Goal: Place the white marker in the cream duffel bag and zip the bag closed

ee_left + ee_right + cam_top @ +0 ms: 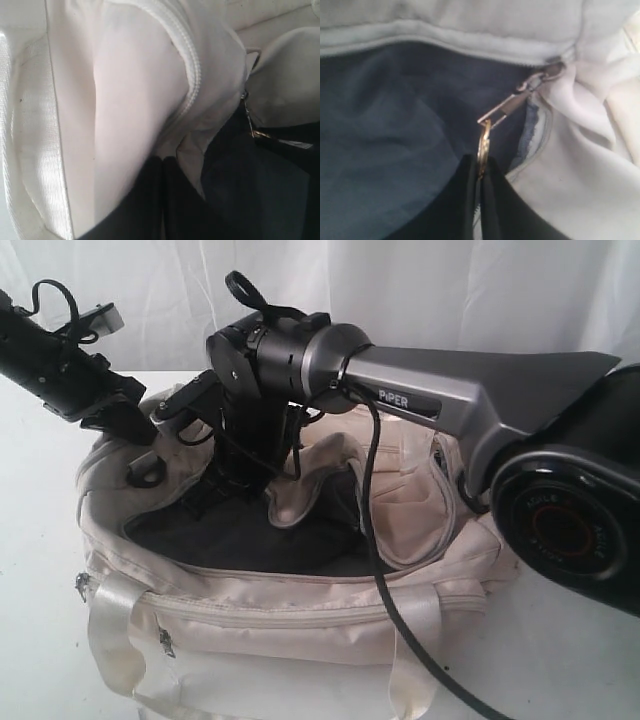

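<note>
Right wrist view: right jaws clamp the metal ring pull [483, 142] of the open cream duffel bag [300, 610] on the counter [35, 510]. Left jaws are closed at its rim. The white marker is not visible. Draw the pull straight along the zipper, fabric taut.

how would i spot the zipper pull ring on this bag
Start at the cream bag, at its open top with the dark lining. At the opening's end, a flat metal tab hangs from the slider; the ring is the gold loop on its tip, the only part pinched in the right pincer.
</note>
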